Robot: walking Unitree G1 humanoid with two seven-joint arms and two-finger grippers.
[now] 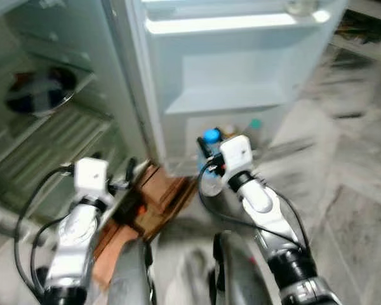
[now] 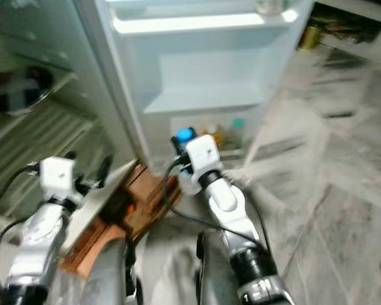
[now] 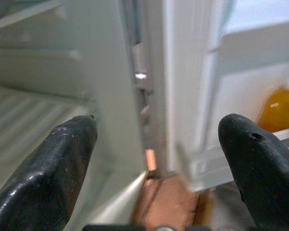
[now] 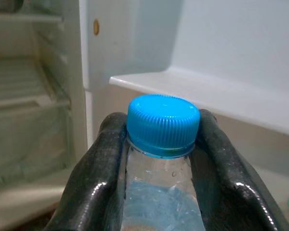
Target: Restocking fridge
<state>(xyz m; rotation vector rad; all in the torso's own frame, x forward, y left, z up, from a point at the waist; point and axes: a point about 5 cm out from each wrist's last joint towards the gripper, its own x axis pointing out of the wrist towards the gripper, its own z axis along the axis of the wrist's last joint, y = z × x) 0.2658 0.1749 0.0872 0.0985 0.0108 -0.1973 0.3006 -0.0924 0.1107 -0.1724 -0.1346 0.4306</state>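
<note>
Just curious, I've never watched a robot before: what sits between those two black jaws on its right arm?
A clear plastic bottle with a blue cap, gripped at its neck by the right gripper, seen in the right wrist view.

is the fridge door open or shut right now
Open. The fridge door is swung out, showing its inner racks, with the fridge shelves exposed beside it.

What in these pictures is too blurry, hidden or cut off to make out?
- Dark round thing on the fridge shelf: eye views, too blurred to identify.
- Items in the bottom door shelf: eye views, blurred and partly behind the right claw; a green cap shows.
- Bottle: right wrist view, label and lower part cut off by the edge and claw fingers.
- Orange container: left wrist view, cut off by the right edge.
</note>
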